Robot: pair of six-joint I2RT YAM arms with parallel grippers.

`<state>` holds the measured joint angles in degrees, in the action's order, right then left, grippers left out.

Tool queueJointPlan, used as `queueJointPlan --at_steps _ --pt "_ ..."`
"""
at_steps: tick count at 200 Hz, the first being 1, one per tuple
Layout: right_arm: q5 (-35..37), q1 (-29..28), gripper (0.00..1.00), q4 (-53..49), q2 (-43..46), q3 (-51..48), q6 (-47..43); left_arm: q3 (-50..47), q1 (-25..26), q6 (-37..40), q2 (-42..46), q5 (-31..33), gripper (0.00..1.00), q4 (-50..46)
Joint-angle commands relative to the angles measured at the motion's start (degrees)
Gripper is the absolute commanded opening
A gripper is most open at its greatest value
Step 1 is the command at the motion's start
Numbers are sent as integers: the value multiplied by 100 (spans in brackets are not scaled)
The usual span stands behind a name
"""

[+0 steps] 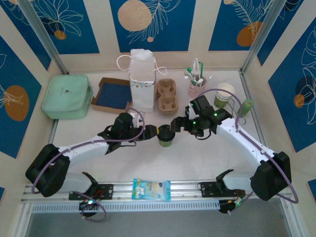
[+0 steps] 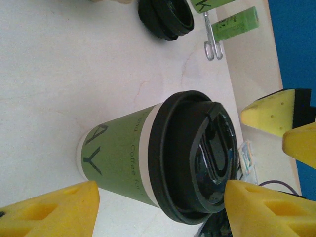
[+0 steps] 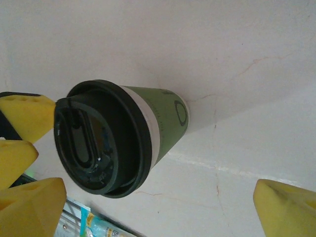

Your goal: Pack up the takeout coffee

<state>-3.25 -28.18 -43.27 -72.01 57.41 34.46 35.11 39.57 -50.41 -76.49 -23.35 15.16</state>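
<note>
**Cup (image 1: 165, 137) flanked, nothing gripped yet**

Left fingers (image 2: 54, 212) are spread wide with the cup ahead in the gap, and no squeeze is visible. Right fingers (image 3: 284, 205) are spread wider and sit clear of the cup wall. Left gripper (image 1: 150, 132) and right gripper (image 1: 179, 125) face each other at about lid height. The cup stands upright on the table (image 1: 207, 163) between them, black lid (image 3: 96, 140) on. They are probably lining up so one can clamp the body without tipping it. Paper bag (image 1: 141, 81) and cup carrier (image 1: 167, 95) stand well behind, likely where the cup goes.
</note>
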Motion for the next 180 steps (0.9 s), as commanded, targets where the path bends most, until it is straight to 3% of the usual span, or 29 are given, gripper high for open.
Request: queueJointPlan --at_steps 1,180 --pt "-139 -46 97 162 -99 -133 -14 161 114 180 -102 170 68 -170" --pt "-71 -117 90 555 -407 -471 148 334 226 333 -383 355 62 -377"
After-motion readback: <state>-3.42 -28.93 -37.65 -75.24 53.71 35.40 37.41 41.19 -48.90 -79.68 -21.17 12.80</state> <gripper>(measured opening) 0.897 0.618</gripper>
